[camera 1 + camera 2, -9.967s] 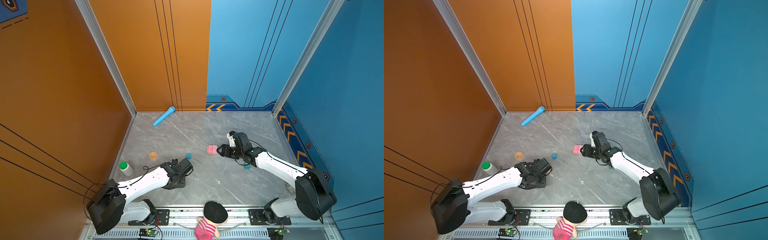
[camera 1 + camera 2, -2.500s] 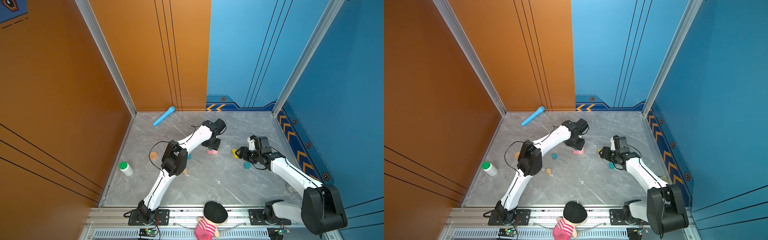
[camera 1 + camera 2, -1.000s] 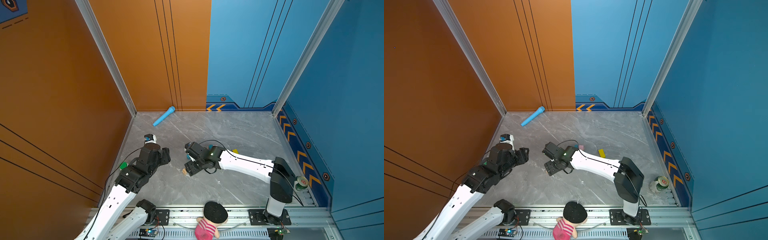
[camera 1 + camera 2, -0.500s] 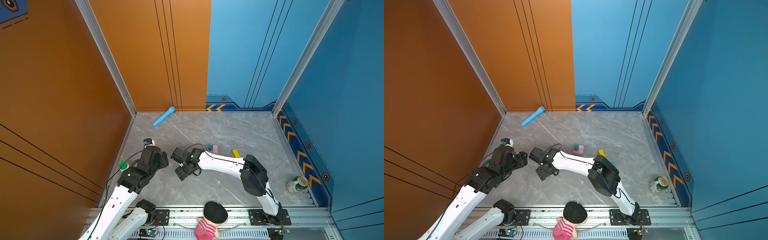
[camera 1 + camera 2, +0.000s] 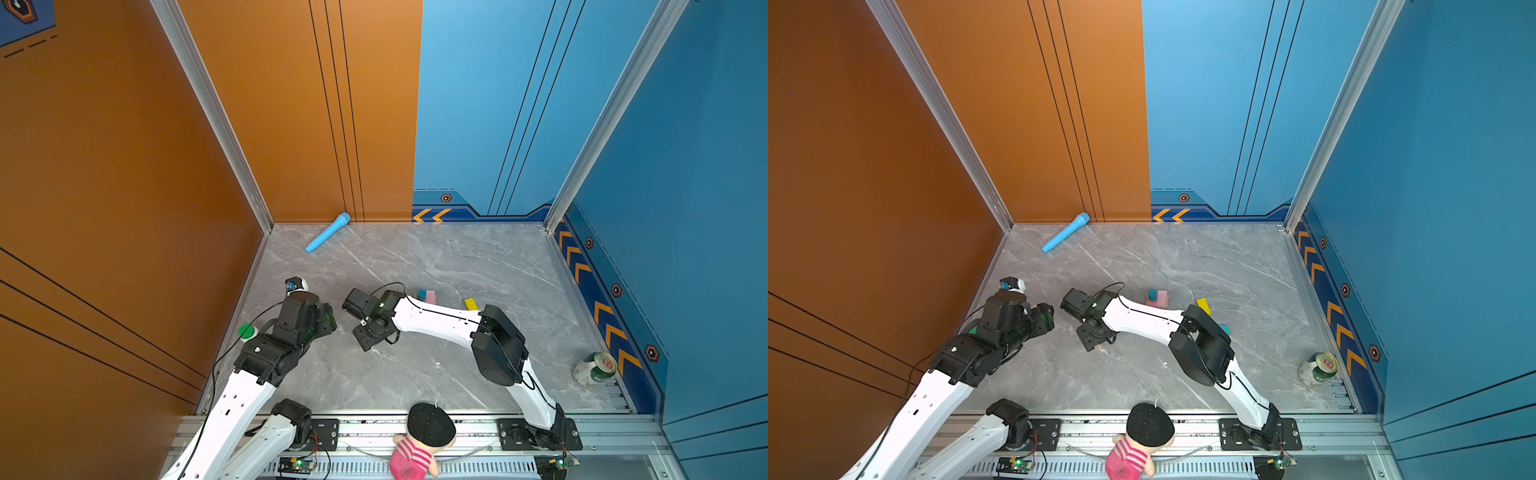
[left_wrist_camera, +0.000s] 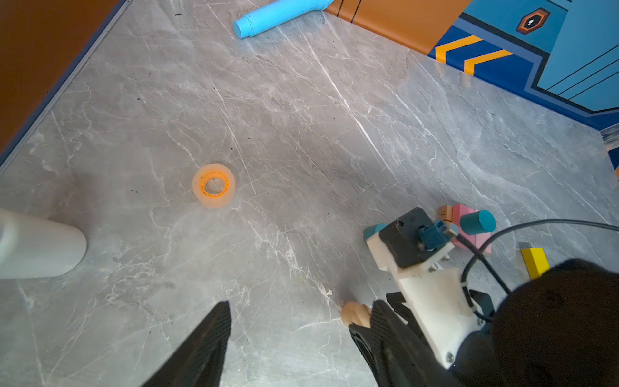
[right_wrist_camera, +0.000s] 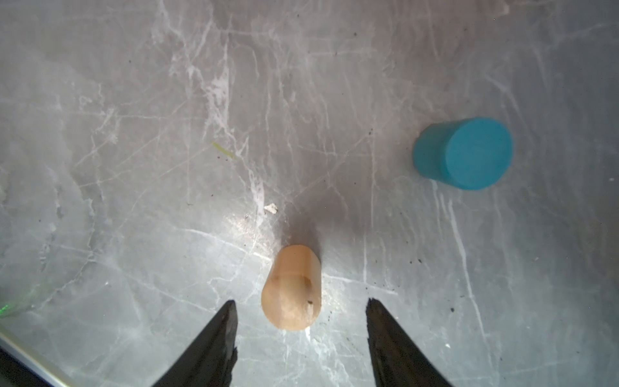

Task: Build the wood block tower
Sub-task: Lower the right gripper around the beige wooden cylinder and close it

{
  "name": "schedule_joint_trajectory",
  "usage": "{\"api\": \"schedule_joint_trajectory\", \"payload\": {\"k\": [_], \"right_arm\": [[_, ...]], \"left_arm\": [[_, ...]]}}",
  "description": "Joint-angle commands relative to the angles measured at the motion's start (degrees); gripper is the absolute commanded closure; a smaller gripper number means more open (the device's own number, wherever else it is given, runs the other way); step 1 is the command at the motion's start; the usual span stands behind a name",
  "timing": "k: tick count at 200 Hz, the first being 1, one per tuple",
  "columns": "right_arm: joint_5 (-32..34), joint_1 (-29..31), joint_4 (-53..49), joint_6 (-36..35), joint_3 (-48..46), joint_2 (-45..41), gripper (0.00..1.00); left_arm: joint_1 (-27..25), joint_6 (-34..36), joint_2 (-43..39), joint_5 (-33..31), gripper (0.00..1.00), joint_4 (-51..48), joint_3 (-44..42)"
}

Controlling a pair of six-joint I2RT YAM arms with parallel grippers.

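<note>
A tan cylinder [image 7: 291,288] stands upright on the grey floor, between the tips of my right gripper [image 7: 300,301]. That gripper is open, with a gap on both sides of the block. A blue cylinder [image 7: 464,154] stands a little beyond it. My left gripper [image 6: 300,310] is open and empty, hovering left of the tan cylinder [image 6: 355,313]. The tower [image 5: 430,296] is a pink bar with a blue cylinder [image 6: 477,222] on top and a small tan block beside it. A yellow bar [image 5: 471,304] lies to its right. A teal cube [image 5: 1225,329] peeks out behind the right arm.
A light-blue toy microphone [image 5: 328,232] lies by the back wall. A white bottle with a green cap [image 5: 248,331] stands near the left wall, with an orange tape ring [image 6: 214,185] near it. A green can [image 5: 594,368] lies at the right edge. A doll [image 5: 424,436] sits at the front rail.
My right gripper has swung left across the middle to sit over the tan cylinder, and its jaws have widened a little. The left arm has risen and turned.
</note>
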Motion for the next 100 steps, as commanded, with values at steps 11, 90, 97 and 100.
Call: {"api": "schedule_joint_trajectory", "payload": {"k": [11, 90, 97, 100], "right_arm": [[0.1, -0.1, -0.2, 0.5, 1.7, 1.8, 0.38], [-1.1, -0.1, -0.3, 0.5, 2.1, 3.2, 0.45], [-1.2, -0.1, -0.3, 0.5, 2.2, 3.3, 0.47], [-1.2, 0.0, -0.3, 0.5, 2.2, 3.4, 0.47]], "left_arm": [[0.8, 0.3, 0.0, 1.4, 0.32, -1.0, -0.7], [1.3, 0.3, 0.6, 2.1, 0.31, -0.9, -0.9], [1.4, 0.3, 0.7, 2.2, 0.32, -0.8, -0.9], [1.4, 0.3, 0.7, 2.2, 0.32, -0.8, -0.8]]}}
